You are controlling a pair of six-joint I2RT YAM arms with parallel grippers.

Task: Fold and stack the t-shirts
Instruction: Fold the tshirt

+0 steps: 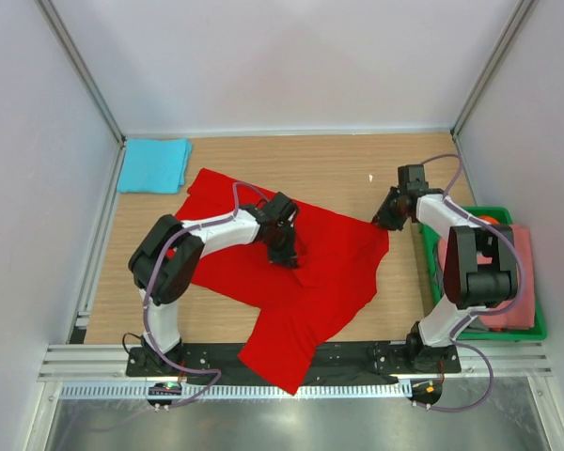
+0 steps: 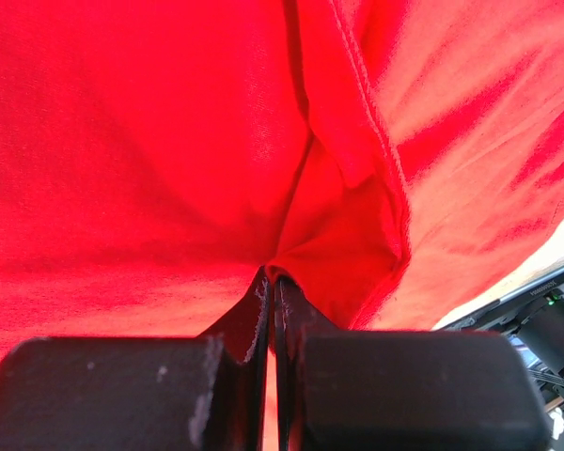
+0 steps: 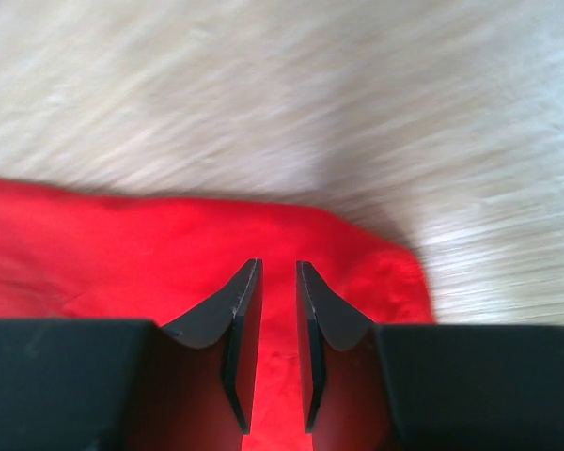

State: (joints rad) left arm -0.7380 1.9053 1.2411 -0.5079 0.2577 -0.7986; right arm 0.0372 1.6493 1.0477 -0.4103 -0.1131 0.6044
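**While a red tee lies half spread: both grippers at the cloth**

As seen from above, item one is the red t-shirt (image 1: 329, 272), lying open and rumpled across the middle of the wooden table (image 1: 310, 160). One pointed part of it hangs over the near edge, onto the black base plate (image 1: 357, 355) between the two arms.

Item two, the left gripper (image 1: 284, 249), sits on the shirt's middle. In its wrist view the fingers (image 2: 235, 329) are pressed together, leaving only a hairline slit, and they pinch a raised fold of the red cloth beside a stitched hem.

Item three, the right gripper (image 1: 385, 219), is at the shirt's right-hand corner. Its fingers (image 3: 235, 310) stand a narrow gap apart, with red cloth showing between and below them and bare wood beyond. No cloth is caught there.

Item four is a turquoise t-shirt (image 1: 153, 165), folded flat in the far left corner of the table, apart from the red one.

Item five is a green crate (image 1: 489, 333) off the table's right edge, with a salmon pink t-shirt (image 1: 517, 272) lying in it.
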